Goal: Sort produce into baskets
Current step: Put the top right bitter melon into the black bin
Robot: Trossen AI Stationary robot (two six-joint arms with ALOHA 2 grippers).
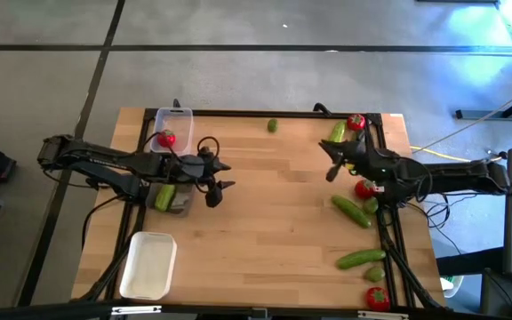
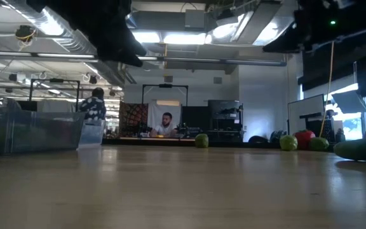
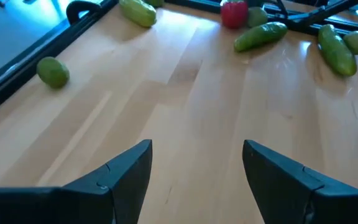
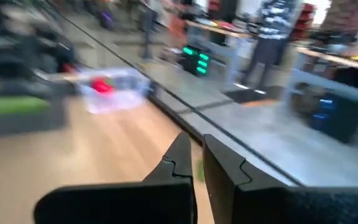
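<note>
My left gripper (image 1: 223, 176) (image 3: 197, 165) hovers open over bare wood, beside two clear baskets. The far basket (image 1: 174, 117) holds a tomato (image 1: 165, 138). The nearer one (image 1: 178, 203) holds a cucumber (image 1: 164, 197). A white basket (image 1: 149, 265) stands at the near left. My right gripper (image 1: 332, 169) (image 4: 194, 163) is shut on nothing, raised above the table's right half. Loose produce lies along the right edge: tomatoes (image 1: 356, 122) (image 1: 364, 188) (image 1: 378, 298) and cucumbers (image 1: 338, 132) (image 1: 351, 210) (image 1: 361, 259). One lime (image 1: 272, 125) (image 3: 53, 71) rests near the far edge.
A black metal frame (image 1: 238, 114) runs along the table's edges. Three more limes (image 1: 371, 204) (image 1: 375, 275) lie among the produce on the right. Bare wood (image 1: 274, 222) stretches between the two grippers. People show in the room beyond the table's far edge (image 2: 164, 124).
</note>
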